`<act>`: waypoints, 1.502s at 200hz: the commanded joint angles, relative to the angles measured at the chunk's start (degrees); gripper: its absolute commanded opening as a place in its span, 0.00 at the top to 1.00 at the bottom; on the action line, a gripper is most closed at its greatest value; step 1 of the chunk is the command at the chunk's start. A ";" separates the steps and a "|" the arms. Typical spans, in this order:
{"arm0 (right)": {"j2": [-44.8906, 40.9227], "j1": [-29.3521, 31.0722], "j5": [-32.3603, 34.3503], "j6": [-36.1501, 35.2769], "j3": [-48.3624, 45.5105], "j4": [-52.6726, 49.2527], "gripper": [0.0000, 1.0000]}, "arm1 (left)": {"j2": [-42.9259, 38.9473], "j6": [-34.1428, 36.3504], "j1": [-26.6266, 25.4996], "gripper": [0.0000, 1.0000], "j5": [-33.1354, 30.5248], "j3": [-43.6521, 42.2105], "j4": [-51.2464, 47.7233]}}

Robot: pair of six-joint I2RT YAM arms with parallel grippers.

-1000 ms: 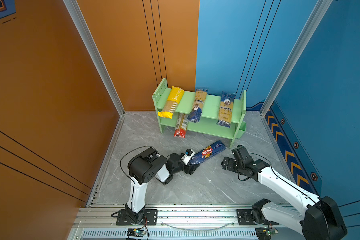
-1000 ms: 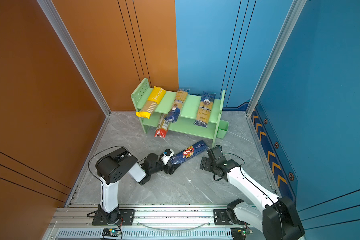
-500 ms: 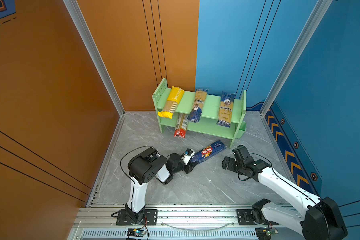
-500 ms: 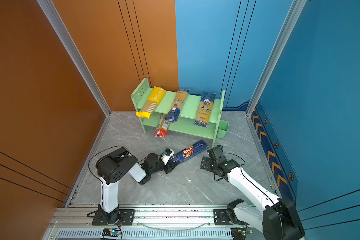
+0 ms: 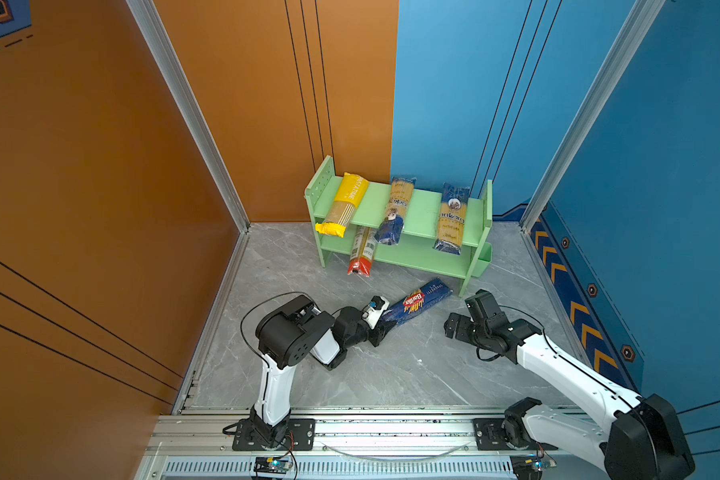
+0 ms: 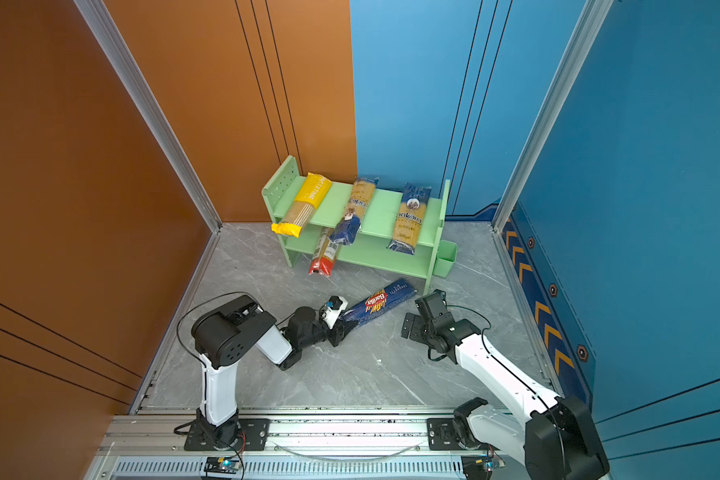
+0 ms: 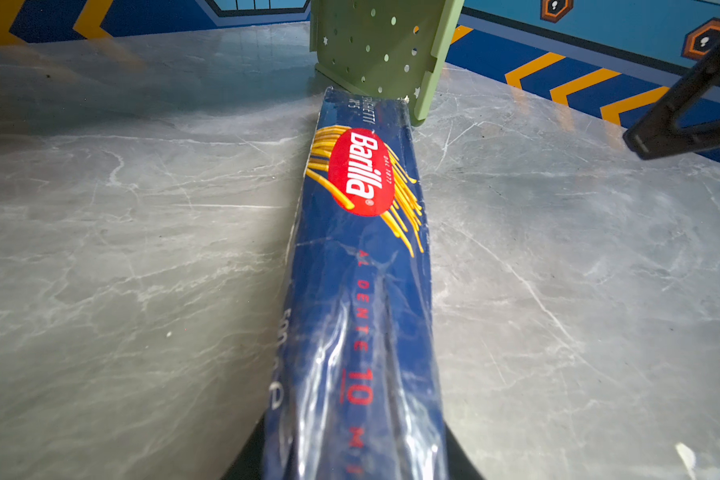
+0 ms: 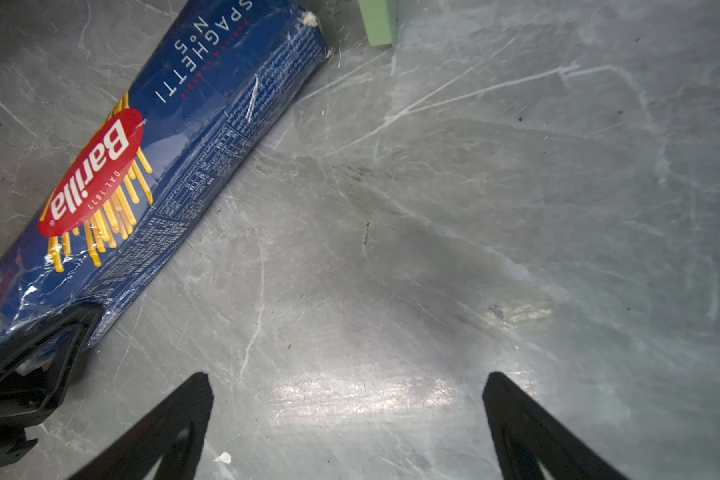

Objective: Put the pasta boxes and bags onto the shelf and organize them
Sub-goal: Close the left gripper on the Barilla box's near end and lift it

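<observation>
**Barilla pack** (image 5: 418,301): lies aslant on the tabletop (image 5: 391,374), in front of the shelf (image 5: 420,208). Its far end is just beside the foot of the side panel (image 7: 383,45); I cannot tell whether they touch.

**Left fingers** (image 5: 381,334): narrow, clamped across the pack's near end, one on each long side.

**Right fingers** (image 8: 194,399): wide, holding nothing, low over bare tabletop beside the pack's far half and apart from it.

**Shelf stock:**
- Top tier: yellow pack (image 5: 344,203), ankara pack (image 5: 396,205) and second ankara pack (image 5: 452,216), all overhanging the front edge.
- Lower tier: red-ended pack (image 5: 362,253), sticking out forward. There is free room on the bin side of it.

**Handling (my estimate):**
- The film is glossy and creased near my grip, so it is likely slippery.
- The dry strands make it stiff lengthwise but brittle; a hard squeeze could snap them.
- The weight looks moderate. Held at one end, though, the whole length levers downward and may rotate or slide out of my left fingers.
- A better hold would be across the narrow width at mid-length, near the red logo.
- Failing that, my right fingers should take the far end for a shared lift.
</observation>
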 commanded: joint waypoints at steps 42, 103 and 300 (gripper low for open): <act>-0.95 -0.53 -0.10 -0.86 -0.89 -0.23 0.00 | -3.96 -6.05 -1.03 1.00 -6.47 -5.43 -3.56; -1.81 -0.53 0.23 -0.40 -1.77 0.31 0.00 | -10.35 -9.60 -4.77 1.00 -14.66 -9.80 -3.63; -1.29 -0.63 -0.08 -0.26 -2.21 1.29 0.00 | -29.28 -2.43 -24.74 1.00 -49.69 -3.81 -24.47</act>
